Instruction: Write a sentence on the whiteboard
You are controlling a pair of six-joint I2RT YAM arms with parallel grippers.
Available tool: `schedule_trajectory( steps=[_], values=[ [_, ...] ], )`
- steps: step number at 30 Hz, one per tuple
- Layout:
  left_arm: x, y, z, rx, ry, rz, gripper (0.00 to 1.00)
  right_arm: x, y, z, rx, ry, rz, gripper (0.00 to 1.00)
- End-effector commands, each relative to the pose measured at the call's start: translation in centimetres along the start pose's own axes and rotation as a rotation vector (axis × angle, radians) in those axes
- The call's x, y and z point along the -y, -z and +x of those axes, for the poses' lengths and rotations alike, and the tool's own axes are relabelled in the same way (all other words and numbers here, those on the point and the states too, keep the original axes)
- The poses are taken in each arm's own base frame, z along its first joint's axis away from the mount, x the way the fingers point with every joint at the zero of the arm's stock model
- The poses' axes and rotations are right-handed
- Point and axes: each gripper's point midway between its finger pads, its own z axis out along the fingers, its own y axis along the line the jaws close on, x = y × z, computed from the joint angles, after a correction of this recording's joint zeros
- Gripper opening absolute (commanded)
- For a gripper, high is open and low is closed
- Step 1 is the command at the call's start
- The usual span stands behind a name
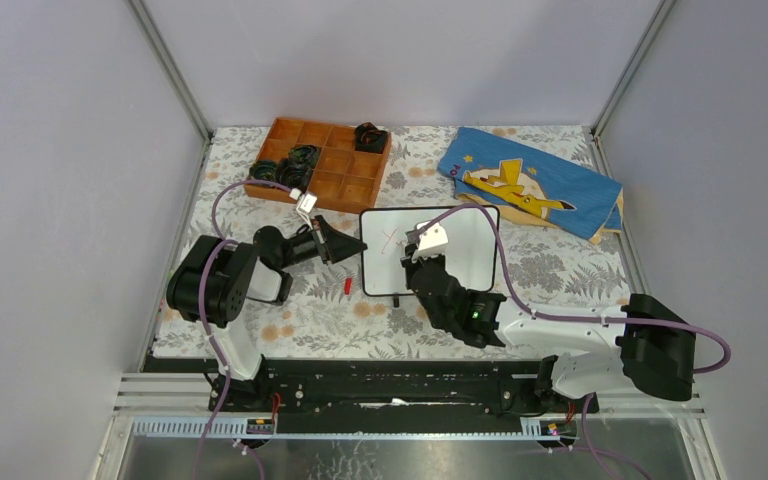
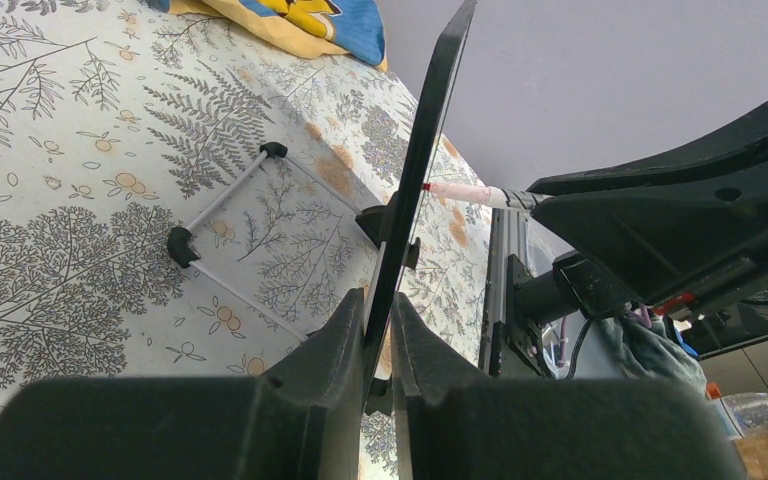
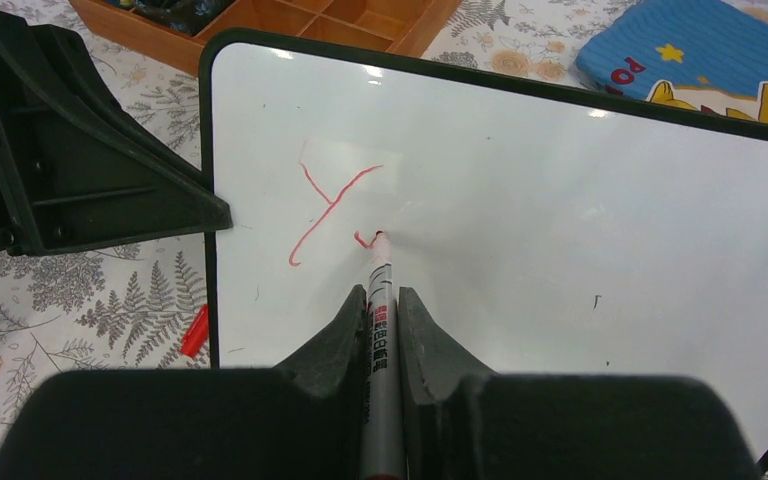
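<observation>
The whiteboard [image 1: 470,255] stands tilted at the table's middle, seen edge-on in the left wrist view [image 2: 422,160]. My left gripper [image 1: 353,250] is shut on its left edge, fingers either side of the frame [image 2: 378,302]. My right gripper [image 3: 382,292] is shut on a white marker [image 3: 380,300], whose red tip touches the board face [image 3: 580,240]. Of the sentence, only a red "Y" [image 3: 325,205] and a short red stroke at the tip show. The marker also shows in the left wrist view [image 2: 460,191].
A red marker cap [image 1: 348,286] lies on the floral cloth by the board's lower left corner. A wooden compartment tray [image 1: 325,160] with black items stands at the back. A blue cloth with a yellow figure [image 1: 530,185] lies back right. The board's wire stand [image 2: 225,250] rests behind it.
</observation>
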Motion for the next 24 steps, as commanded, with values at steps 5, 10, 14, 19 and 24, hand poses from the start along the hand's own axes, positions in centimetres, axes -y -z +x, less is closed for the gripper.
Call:
schedule_trajectory(
  steps=[5, 10, 14, 19, 24],
  values=[
    [1.2, -0.4, -0.6, 0.005, -0.059, 0.038, 0.18, 0.2, -0.8, -2.9, 0.058, -0.034, 0.043, 0.0],
    [1.3, -0.4, -0.6, 0.004, -0.061, 0.04, 0.18, -0.6, -1.0, -3.1, 0.058, -0.04, 0.014, 0.0],
    [1.3, -0.4, -0.6, 0.004, -0.062, 0.041, 0.18, -1.2, -1.1, -2.8, 0.043, -0.034, -0.009, 0.0],
    [1.3, -0.5, -0.6, 0.004, -0.063, 0.042, 0.18, -1.1, -1.1, -1.6, 0.015, -0.039, -0.012, 0.0],
    [1.3, -0.5, -0.6, 0.003, -0.059, 0.041, 0.18, -0.5, -0.8, -0.9, -0.002, -0.037, 0.0, 0.0]
  ],
)
